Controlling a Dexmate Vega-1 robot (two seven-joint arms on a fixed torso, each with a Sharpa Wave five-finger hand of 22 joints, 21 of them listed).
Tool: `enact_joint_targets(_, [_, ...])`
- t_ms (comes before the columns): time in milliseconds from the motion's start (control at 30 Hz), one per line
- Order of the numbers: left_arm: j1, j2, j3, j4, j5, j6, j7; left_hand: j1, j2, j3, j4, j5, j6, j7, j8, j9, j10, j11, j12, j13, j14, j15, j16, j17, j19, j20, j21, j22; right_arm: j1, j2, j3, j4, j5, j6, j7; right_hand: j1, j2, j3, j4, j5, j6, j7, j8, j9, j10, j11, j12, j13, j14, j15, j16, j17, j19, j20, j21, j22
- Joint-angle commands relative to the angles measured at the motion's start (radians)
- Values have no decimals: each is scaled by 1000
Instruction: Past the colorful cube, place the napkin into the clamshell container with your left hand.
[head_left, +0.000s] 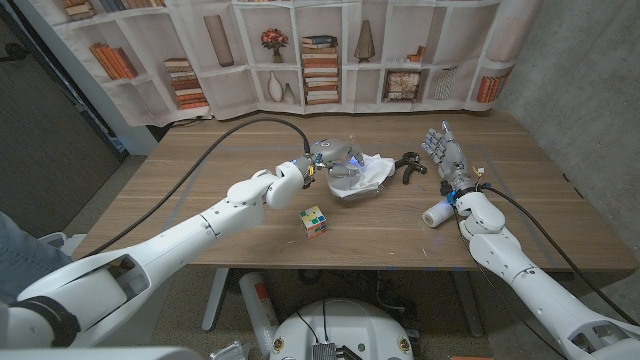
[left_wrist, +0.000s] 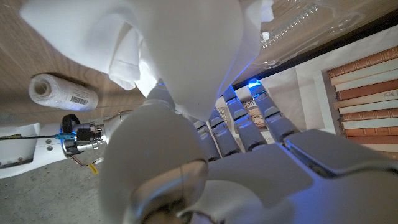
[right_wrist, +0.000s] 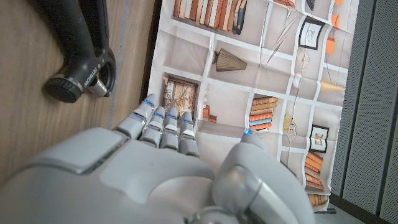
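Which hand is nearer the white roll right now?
Right. The right hand stands just behind the white roll; the left hand is across the table over the clamshell container.

Even soft light, wrist cams blurry up close

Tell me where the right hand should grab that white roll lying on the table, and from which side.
Grip the roll around its middle, coming down from above. It lies on its side beside the right hand, so its curved wall faces up and fingers can close across it. Its ends are a poor hold: the left wrist view shows one as a flat face with a hollow core.
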Motion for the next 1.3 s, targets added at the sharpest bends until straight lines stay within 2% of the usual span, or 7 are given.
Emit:
enact_joint_targets(33, [1,2,-11,-18,-11,3,-3,-14,0,1,10,9,-6,-3,-2,1,-4,5,5,0,-6,-111,6,1,-2,4,-3,4,1,3,2,6,2,6,4,3,10,0,-5,-6,7,0,0,6,9,-1,2,2,6,0,0,4,11,2,-2,4])
enact_joint_targets(633, [14,10,-32,-53,-12,14,11,-32,2,-4,21,17,-9,5,-10,2,-16,9,7,-8,-15,-105,7,-3,-6,8,-9,4,-7,2,4,2,3,10,2,2,10,0,-5,-7,7,0,0,6,9,-2,1,2,7,0,1,4,11,2,-2,4])
enact_joint_targets(1300, [57,33,-74,-113,-26,38,36,-42,6,-6,28,25,-9,5,-16,2,-21,11,11,-16,-18,-102,12,-7,-6,10,-14,4,-16,-11,6,-26,0,3,-1,2,10,-1,-6,-8,7,0,0,6,9,-3,1,2,7,1,1,4,10,2,-3,4])
